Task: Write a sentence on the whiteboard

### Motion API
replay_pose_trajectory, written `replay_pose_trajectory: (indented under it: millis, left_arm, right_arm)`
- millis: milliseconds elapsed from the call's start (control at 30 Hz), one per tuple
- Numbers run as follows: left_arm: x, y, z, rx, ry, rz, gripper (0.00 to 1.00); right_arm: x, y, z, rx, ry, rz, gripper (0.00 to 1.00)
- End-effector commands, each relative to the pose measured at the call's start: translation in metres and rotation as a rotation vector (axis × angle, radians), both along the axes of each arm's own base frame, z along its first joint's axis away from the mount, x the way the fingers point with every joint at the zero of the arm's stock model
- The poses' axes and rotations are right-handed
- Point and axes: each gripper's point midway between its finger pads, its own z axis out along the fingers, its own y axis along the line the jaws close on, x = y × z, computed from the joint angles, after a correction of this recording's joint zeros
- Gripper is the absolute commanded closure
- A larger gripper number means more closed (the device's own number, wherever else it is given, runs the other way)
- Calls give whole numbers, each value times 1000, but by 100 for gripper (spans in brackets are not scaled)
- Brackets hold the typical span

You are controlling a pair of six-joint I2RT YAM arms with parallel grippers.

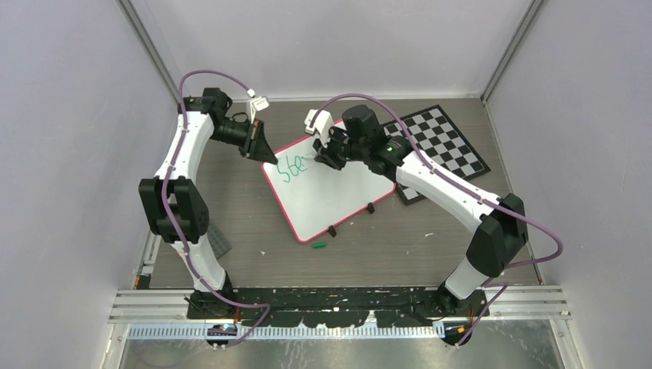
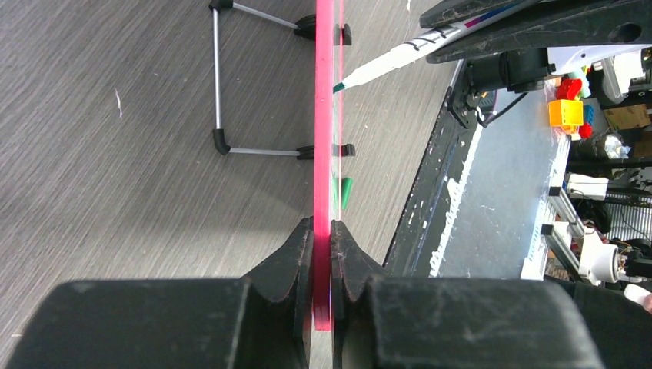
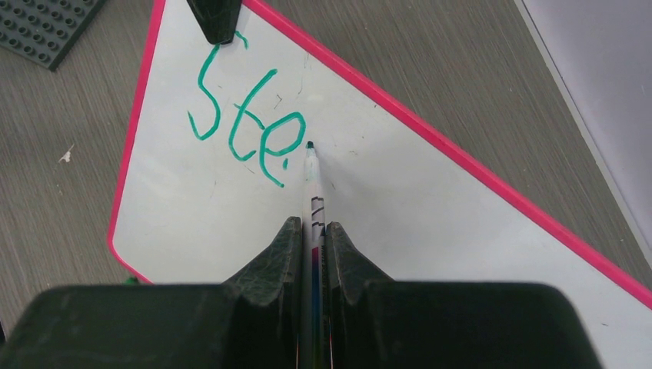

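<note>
Left gripper [image 2: 323,229] is clamped tight on the pink rim of the whiteboard [image 1: 330,196], at its far-left corner. The whiteboard sits mid-table, tilted on a wire stand [image 2: 217,84]. Right gripper [image 3: 311,229] pinches a marker [image 3: 311,173], tip against the board right after the green writing [image 3: 244,123] "Ste".

Qty: 1 whiteboard [image 1: 330,196], 1 marker [image 3: 314,181], 1 grn cap [image 1: 319,246], 1 checkerboard [image 1: 446,146], 1 gry baseplate [image 3: 46,27].
</note>
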Motion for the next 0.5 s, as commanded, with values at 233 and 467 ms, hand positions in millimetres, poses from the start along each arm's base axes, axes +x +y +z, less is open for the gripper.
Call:
replay_pose_trajectory:
  millis: [233,467]
  left_arm:
    - [-8,-9,-2,20,16,-34,100]
    - [-8,-8,-3,20,18,-33,100]
  right_arm:
    - [24,1,31,42,-94,-50,100]
    - [16,-3,21,23,-69,-36,100]
